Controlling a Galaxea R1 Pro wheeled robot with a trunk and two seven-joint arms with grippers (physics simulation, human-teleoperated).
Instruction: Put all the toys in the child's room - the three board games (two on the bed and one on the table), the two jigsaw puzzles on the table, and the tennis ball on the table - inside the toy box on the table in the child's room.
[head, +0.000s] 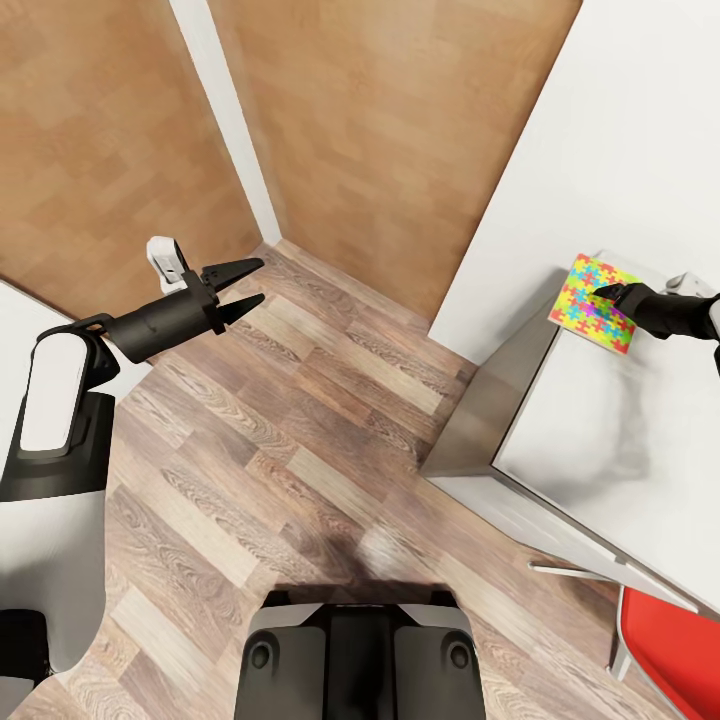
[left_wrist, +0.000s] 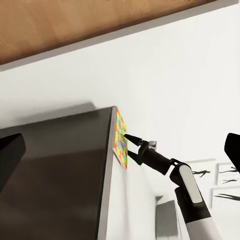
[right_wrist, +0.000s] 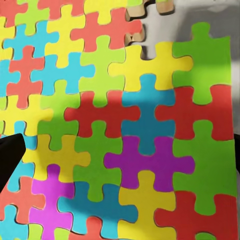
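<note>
multicoloured jigsaw puzzle (head: 592, 303) lies flat on the table (head: 600, 440) at 3 o'clock. right gripper (head: 604, 292) hovers over it, fingers spread. likely thin, light, flexible: grip one overhanging edge. left gripper (head: 252, 284) spread, empty, at 10 o'clock.

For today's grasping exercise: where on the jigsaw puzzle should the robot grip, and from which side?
Probably the corner overhanging the table edge. The jigsaw puzzle is a thin flat sheet lying on the top, so pinching from above finds little to hold. The right gripper, coming in level from the side, could close above and below that corner.
</note>
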